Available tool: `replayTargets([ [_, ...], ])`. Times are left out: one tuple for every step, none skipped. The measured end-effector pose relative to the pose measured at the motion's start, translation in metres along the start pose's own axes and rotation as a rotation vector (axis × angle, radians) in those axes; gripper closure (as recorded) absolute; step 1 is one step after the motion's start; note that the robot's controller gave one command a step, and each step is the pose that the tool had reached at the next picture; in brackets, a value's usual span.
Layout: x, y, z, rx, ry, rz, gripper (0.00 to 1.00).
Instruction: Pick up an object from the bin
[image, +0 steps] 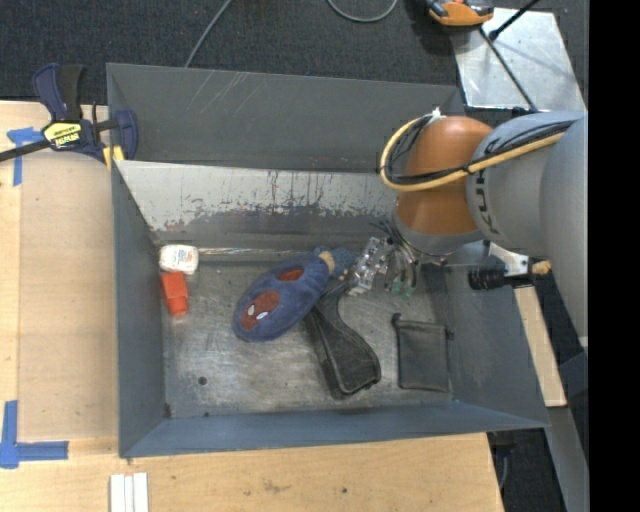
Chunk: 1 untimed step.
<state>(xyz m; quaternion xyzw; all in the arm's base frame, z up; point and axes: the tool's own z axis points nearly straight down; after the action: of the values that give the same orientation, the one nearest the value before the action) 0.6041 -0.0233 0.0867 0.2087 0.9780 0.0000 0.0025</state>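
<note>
End effector (375, 265) — apart or together, I cannot tell — at one end of the plush blue slipper (283, 300).

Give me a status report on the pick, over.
Claw low at right end of blue slipper, mid-bin. Close beside: black shoe-shaped piece, black pouch. Far left, out of the way: orange bottle.
</note>
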Motion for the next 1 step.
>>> replayTargets([
  [-0.0086, 0.0088, -0.1342, -0.004, -0.007, 0.004, 1.00],
])
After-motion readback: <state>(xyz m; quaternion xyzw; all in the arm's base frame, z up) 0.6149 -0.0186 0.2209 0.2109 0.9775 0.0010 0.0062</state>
